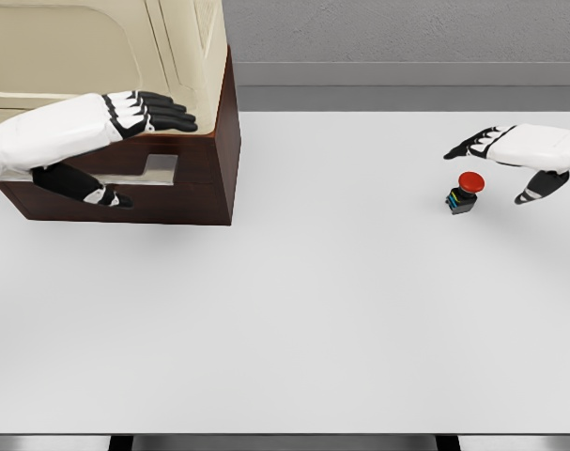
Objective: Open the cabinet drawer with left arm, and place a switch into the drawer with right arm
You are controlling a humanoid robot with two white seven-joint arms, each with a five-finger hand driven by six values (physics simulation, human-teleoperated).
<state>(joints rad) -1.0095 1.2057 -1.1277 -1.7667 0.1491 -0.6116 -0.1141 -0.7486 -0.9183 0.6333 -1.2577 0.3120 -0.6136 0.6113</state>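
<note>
A white table (pixel 313 310) stands before a grey wall (pixel 407 33).

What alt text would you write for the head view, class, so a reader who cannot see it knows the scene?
A robot's left hand reaches open-fingered across the dark wood drawer front of a cream cabinet at the upper left of a white table. At the right, the open right hand hovers beside a small red-button switch standing on the table.

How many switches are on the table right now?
1. The red-capped switch stands on the white table at far right, just below the open right hand. Nothing else like it shows; the cabinet could hide others.
</note>
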